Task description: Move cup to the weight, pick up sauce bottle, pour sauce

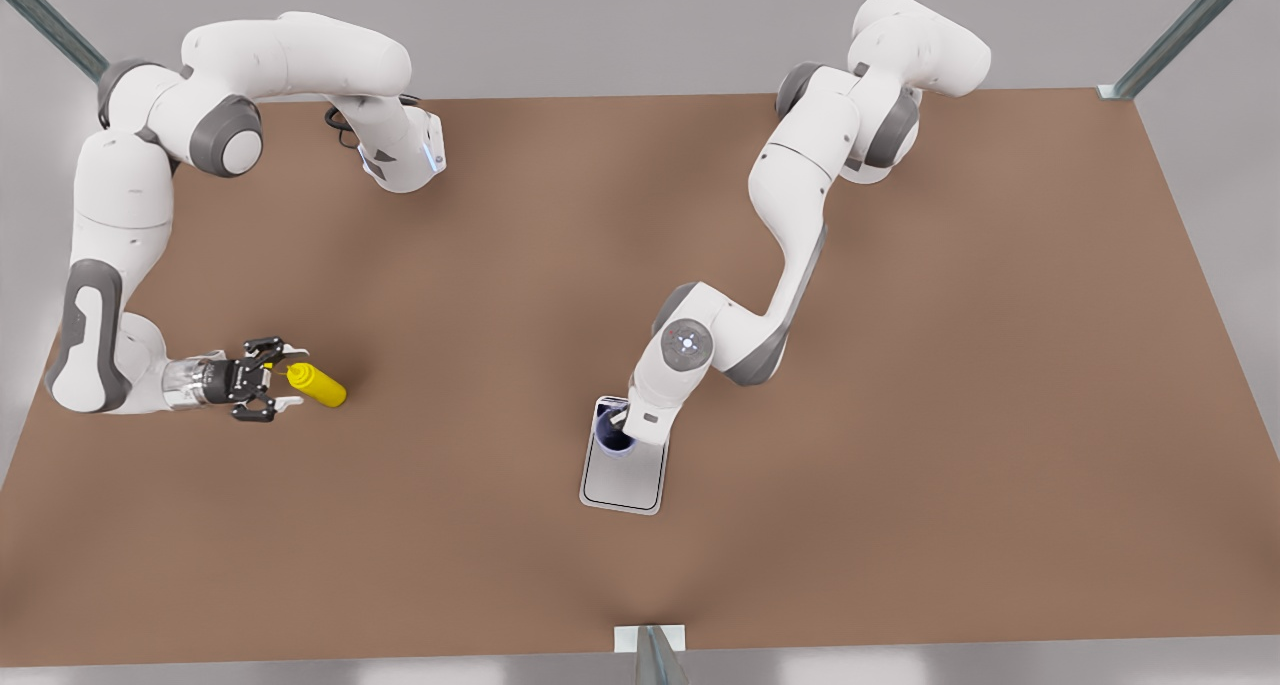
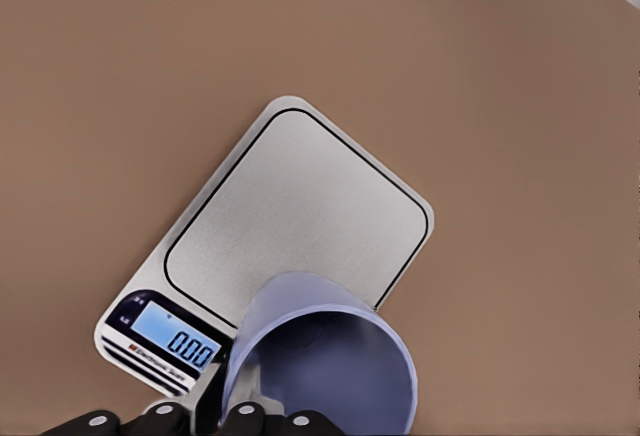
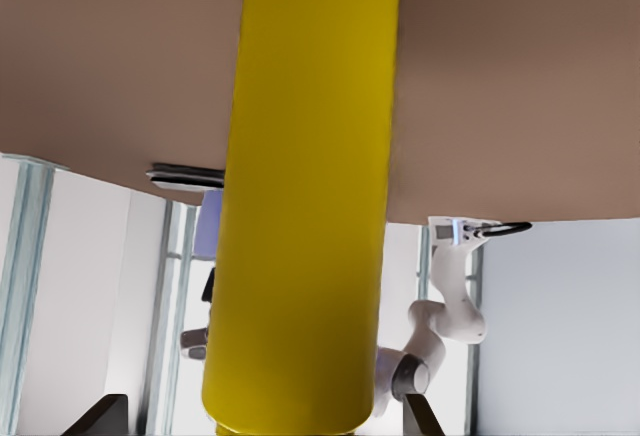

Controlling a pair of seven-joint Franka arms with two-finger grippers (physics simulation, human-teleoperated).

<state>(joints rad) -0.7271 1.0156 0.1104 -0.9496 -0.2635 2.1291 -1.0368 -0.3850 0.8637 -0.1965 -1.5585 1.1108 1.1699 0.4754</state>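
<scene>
Front view: cup over scale, bottle between fingers

Left hand [image 1: 622, 427] grips the cup [image 1: 612, 431] over the weight [image 1: 625, 467], just left of centre. Right hand [image 1: 283, 377], spread wide at the left, straddles the sauce bottle [image 1: 318, 385] standing on the tabletop [image 1: 900, 365], nozzle up

A plain brown table [image 1: 900, 385] fills the scene. Grey metal struts [image 1: 1180, 30] rise at its far corners, and another strut [image 1: 655, 660] stands at the near edge's middle.
</scene>
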